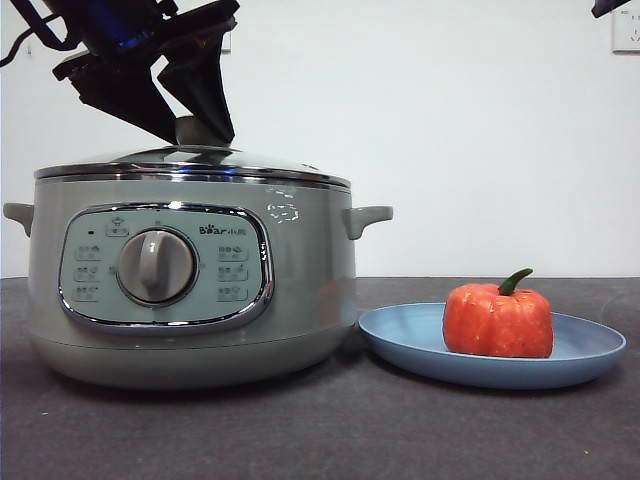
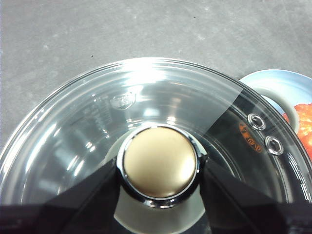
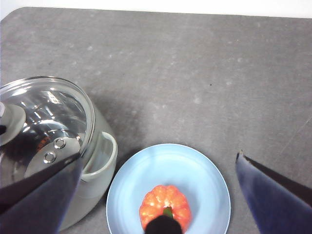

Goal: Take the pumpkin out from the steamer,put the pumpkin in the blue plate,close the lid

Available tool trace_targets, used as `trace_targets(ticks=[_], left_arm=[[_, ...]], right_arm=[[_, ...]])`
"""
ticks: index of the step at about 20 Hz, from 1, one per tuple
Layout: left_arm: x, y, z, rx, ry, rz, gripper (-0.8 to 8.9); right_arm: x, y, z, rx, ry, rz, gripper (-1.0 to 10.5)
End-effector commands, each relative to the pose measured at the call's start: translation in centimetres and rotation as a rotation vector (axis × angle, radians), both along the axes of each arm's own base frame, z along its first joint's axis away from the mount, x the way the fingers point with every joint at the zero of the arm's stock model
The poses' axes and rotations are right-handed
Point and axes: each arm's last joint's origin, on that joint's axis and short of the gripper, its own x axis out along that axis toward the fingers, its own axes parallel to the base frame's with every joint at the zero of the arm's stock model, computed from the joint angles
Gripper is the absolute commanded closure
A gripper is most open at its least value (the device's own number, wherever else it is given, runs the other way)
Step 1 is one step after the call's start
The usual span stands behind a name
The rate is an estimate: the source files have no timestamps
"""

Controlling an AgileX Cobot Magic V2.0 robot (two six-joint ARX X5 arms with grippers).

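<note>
The pale green steamer (image 1: 310, 270) stands at the left with the glass lid (image 1: 240, 160) lying level on its rim. My left gripper (image 1: 198, 135) comes down from above and is shut on the lid's knob (image 2: 160, 163), one jaw against each side. The orange pumpkin (image 1: 498, 320) sits upright in the blue plate (image 1: 400, 335) to the right of the steamer. My right gripper (image 3: 156, 161) is open and empty, high above the plate (image 3: 195, 170) and pumpkin (image 3: 165, 202); in the front view only its black tip (image 1: 610, 6) shows.
The dark grey table (image 1: 350, 430) stretches in front of the steamer and plate. A white wall with a socket (image 1: 626, 30) is behind. The steamer's side handle (image 1: 368, 218) reaches toward the plate with a small gap between them.
</note>
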Motion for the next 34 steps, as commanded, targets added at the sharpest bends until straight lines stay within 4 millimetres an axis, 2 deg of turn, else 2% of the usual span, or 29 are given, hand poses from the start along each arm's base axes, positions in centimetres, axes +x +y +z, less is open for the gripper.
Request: trace_targets(ticks=[1, 9, 15, 17, 18, 19, 21, 22, 23, 26, 29, 32, 34], left_arm=[[-0.3, -0.2, -0.5, 0.035, 0.022, -0.036, 3.74], [-0.9, 0.2, 0.2, 0.060, 0.065, -0.036, 3.75], [-2.9, 1.4, 3.3, 0.122, 0.168, -0.040, 3.78], [-3.6, 1.9, 4.4, 0.141, 0.198, -0.043, 3.80], [-3.9, 2.1, 5.0, 0.150, 0.210, -0.045, 4.03], [-4.4, 2.3, 5.7, 0.161, 0.214, -0.056, 5.07], [-5.1, 2.8, 6.6, 0.160, 0.183, -0.071, 7.78], [-5.5, 3.0, 7.0, 0.162, 0.161, -0.084, 8.26], [-5.9, 3.2, 7.3, 0.160, 0.140, -0.086, 8.22], [-7.4, 4.1, 8.4, 0.108, 0.040, -0.086, 8.22], [-9.3, 5.4, 7.9, 0.051, -0.087, -0.060, 8.22], [-11.4, 6.8, 5.0, -0.003, -0.162, -0.045, 8.22], [-12.3, 7.3, 3.1, -0.025, -0.194, -0.043, 8.22]], right_arm=[[0.0, 0.0, -0.2, 0.002, 0.010, -0.007, 3.8], [-0.2, -0.1, -0.5, -0.019, 0.044, -0.004, 3.8], [-0.7, -0.3, -1.2, -0.061, 0.124, 0.002, 4.0], [-0.8, -0.4, -1.3, -0.067, 0.136, 0.003, 5.0], [-0.9, -0.4, -1.3, -0.069, 0.139, 0.003, 5.7], [-1.0, -0.5, -1.2, -0.069, 0.136, 0.006, 6.8], [-1.4, -0.4, -0.9, -0.069, 0.104, 0.026, 8.7], [-1.8, -0.4, -0.6, -0.069, 0.076, 0.039, 9.3], [-2.2, -0.4, -0.3, -0.066, 0.038, 0.058, 9.6], [-3.7, -0.8, -0.4, 0.001, -0.086, 0.085, 9.6], [-4.9, -1.6, -2.8, 0.063, -0.190, 0.089, 9.6], [-5.8, -2.3, -6.1, 0.081, -0.243, 0.041, 9.6], [-6.0, -2.4, -7.5, 0.099, -0.235, 0.032, 9.6]])
